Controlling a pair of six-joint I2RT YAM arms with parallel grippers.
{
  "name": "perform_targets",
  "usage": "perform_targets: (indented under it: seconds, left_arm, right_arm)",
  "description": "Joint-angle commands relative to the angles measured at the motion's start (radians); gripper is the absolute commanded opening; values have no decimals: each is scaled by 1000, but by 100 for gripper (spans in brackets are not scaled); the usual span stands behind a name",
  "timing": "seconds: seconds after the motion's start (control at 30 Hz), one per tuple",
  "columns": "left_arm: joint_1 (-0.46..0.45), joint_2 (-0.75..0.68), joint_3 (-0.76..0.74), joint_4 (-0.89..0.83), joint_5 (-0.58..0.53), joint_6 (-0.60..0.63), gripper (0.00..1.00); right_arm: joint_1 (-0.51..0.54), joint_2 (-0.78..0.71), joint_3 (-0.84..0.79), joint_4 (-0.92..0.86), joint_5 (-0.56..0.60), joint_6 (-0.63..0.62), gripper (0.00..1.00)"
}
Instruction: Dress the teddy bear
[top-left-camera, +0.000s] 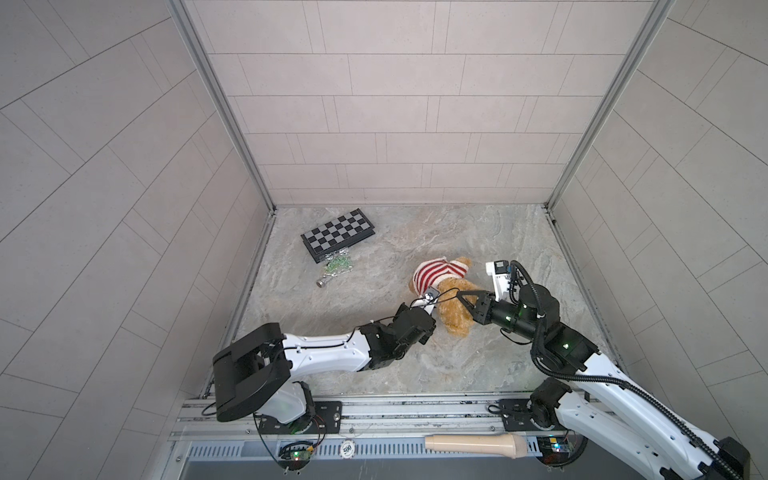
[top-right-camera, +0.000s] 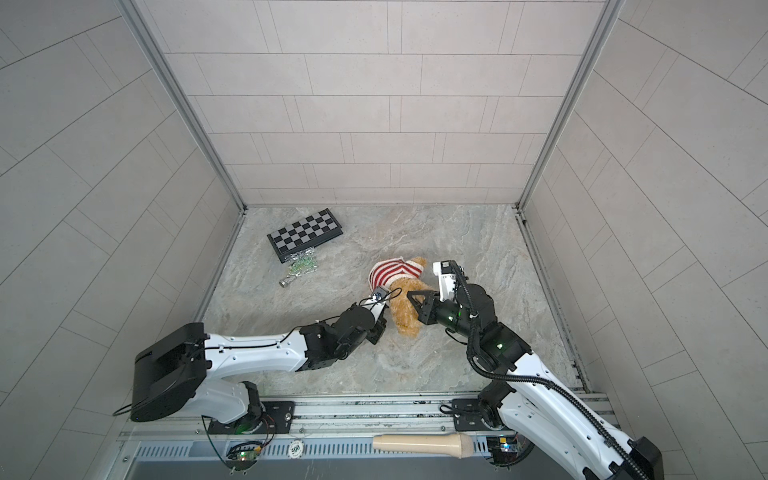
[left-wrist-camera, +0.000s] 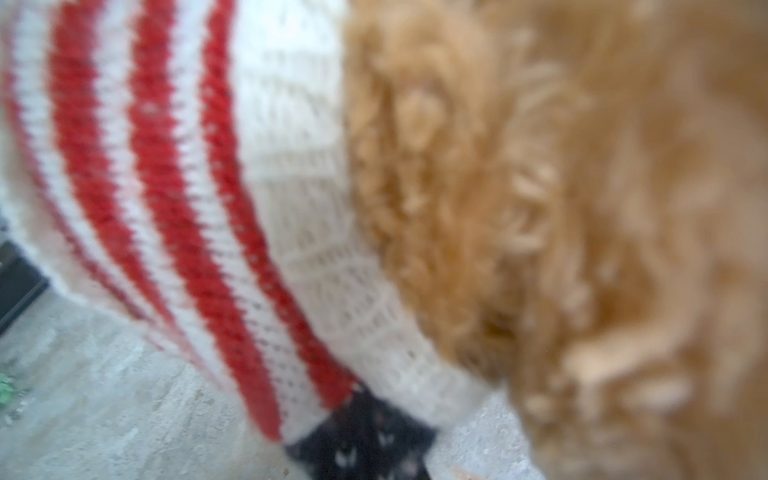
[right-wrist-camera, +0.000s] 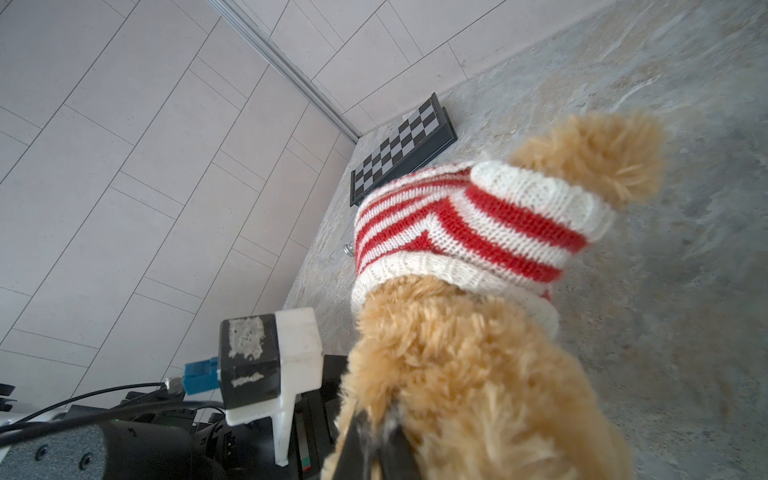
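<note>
Left gripper: the left gripper is closed, its dark jaws pinched on the white ribbed hem of a red-and-white striped knit sweater, just beside the bare fur of a small fluffy golden-tan plush teddy bear.
Right gripper: the right gripper is closed on the fur of the teddy bear's uncovered end; in both top views it is set against the side of the bear opposite the left gripper.
Teddy bear: the bear is laid on its side between the two grippers, touching both, on a grey-beige marbled tabletop.
Sweater: the sweater is pulled over the far end of the bear only. The near end is left bare. A furry tan part is seen poking out of a white ribbed opening; whether it is an ear or a limb cannot be told.
Chessboard: a folded black-and-white chequered board is laid well apart from the bear, beyond its sweater end, toward the far left corner.
Foil bundle: a crumpled silver-and-green bundle is placed touching the board's edge on the bear's side.
Front rail: a beige rounded handle-shaped piece and a round white-and-dark chip are laid on the rail, well apart from the bear on its near side.
</note>
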Motion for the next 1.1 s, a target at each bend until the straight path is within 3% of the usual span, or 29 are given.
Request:
perform_targets:
  seconds: [0.0, 0.23, 0.5, 0.7, 0.93, 1.07]
  left_arm:
    - [0, -63, -17, 22, 16, 7, 1]
    - [-2, -141, -39, -28, 102, 2, 0]
    - [-2, -167, 19, -166, 257, -56, 0]
    - [16, -163, 139, -391, 406, -151, 0]
    - [145, -183, 180, -491, 674, -281, 0]
    - [216, -179, 173, -498, 819, -293, 0]
  right_arm:
    - [-10, -23, 21, 23, -22, 32, 0]
    - [-45, -31, 18, -2, -12, 30, 1]
    - [-89, -37, 51, -87, -17, -40, 37]
    - [-102, -66, 102, -196, 24, -157, 51]
    - [-107, -107, 119, -282, 72, -291, 60]
    - [-106, -168, 82, -228, 22, -391, 65]
